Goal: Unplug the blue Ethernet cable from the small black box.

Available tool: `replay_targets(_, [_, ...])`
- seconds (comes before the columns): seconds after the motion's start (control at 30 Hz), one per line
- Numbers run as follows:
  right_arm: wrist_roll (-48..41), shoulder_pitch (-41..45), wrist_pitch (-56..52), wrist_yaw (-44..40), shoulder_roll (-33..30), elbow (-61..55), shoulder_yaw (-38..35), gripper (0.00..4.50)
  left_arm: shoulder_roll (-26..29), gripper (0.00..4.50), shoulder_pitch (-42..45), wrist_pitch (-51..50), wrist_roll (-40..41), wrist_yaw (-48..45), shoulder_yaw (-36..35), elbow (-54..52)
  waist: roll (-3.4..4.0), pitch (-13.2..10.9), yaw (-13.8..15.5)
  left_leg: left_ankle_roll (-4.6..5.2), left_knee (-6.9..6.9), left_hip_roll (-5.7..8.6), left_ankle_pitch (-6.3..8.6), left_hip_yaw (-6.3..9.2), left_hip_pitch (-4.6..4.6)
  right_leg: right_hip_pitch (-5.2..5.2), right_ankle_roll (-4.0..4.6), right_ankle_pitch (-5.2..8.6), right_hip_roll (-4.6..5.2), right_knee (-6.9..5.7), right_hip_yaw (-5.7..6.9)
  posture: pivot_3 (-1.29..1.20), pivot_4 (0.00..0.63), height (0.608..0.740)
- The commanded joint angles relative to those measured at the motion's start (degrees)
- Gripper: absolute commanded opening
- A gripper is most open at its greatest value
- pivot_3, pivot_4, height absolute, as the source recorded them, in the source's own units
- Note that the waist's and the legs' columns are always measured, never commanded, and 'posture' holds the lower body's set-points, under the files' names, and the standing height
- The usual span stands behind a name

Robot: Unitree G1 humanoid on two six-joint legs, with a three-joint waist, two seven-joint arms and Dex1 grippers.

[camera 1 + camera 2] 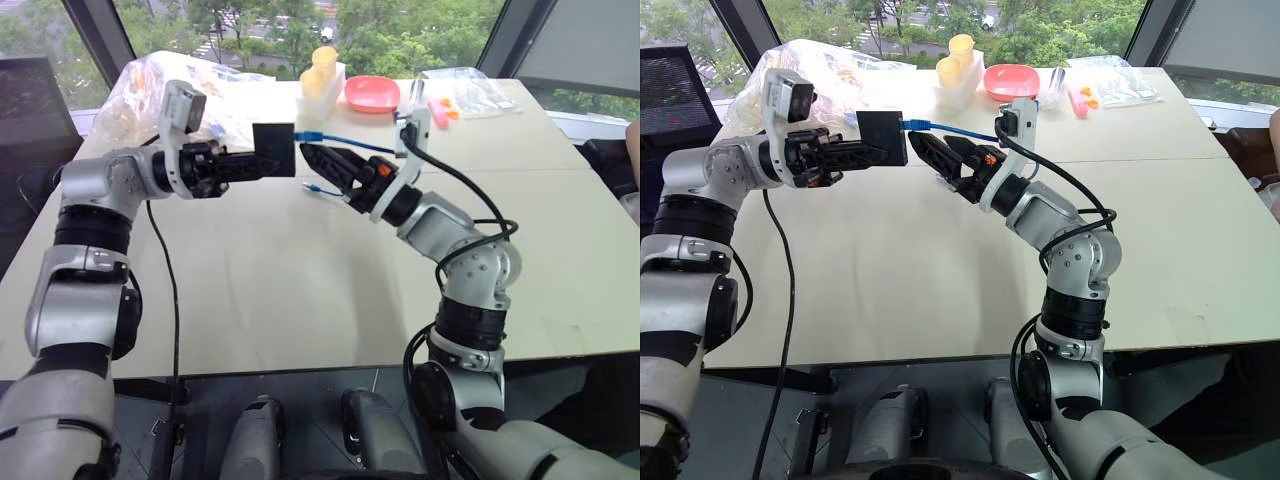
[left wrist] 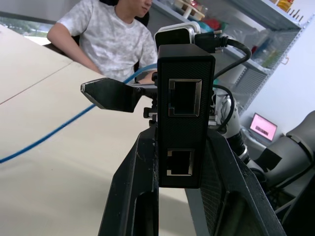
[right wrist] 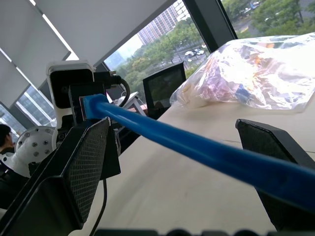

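Note:
My left gripper (image 1: pixel 262 158) is shut on the small black box (image 1: pixel 273 150) and holds it up above the table, gripped by its sides between the fingers (image 2: pixel 133 196). Two ports show on the box (image 2: pixel 186 123). The blue Ethernet cable (image 1: pixel 345 141) is plugged into the box's right side and runs right behind my right arm. Its loose end (image 1: pixel 320 190) hangs near the table. My right gripper (image 1: pixel 312 162) is open just right of the box. The cable (image 3: pixel 197 147) passes outside its spread fingers without being pinched.
At the back of the beige table (image 1: pixel 250 290) lie a crinkled plastic bag (image 1: pixel 150 85), yellow cups (image 1: pixel 320 70), a pink bowl (image 1: pixel 372 93) and clear bags (image 1: pixel 470 95). A person (image 2: pixel 108 34) sits beyond the table's right side.

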State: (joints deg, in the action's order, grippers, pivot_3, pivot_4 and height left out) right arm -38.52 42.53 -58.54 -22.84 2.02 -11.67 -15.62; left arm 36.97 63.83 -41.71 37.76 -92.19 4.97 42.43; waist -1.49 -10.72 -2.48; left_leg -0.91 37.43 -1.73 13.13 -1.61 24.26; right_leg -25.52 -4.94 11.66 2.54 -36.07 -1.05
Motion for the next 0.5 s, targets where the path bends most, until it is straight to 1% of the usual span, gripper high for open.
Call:
replay_targets(0.03, [-3.5,0.6,0.9,-1.0,-0.9,-3.5,2.2,4.28,-0.2,0.52,1.9,0.9,0.0,-0.3,-0.8,0.3,0.0,0.0,0.0,0.0,0.0,0.0,0.0,0.0,0.0,0.0,0.0,0.0,0.0,0.0,0.0,0.0,0.15,0.74])
replay_targets(0.27, [-6.7,-1.1,1.3,-1.4,-3.4,-4.5,4.4,4.28,-0.8,0.52,3.5,1.8,-0.8,-0.3,-1.5,3.0,0.0,0.0,0.0,0.0,0.01,0.0,0.0,0.0,0.0,0.0,0.0,0.0,0.0,0.01,0.0,0.0,0.15,0.74])
replay_targets(0.5, [-9.4,-0.4,3.6,0.7,-2.8,-2.7,3.7,4.28,-0.6,0.52,2.6,1.4,-0.3,-0.3,-0.4,1.5,0.0,0.0,0.0,0.0,0.0,0.0,0.0,0.0,0.01,0.0,0.0,0.0,-0.01,0.01,0.0,0.0,0.15,0.74])
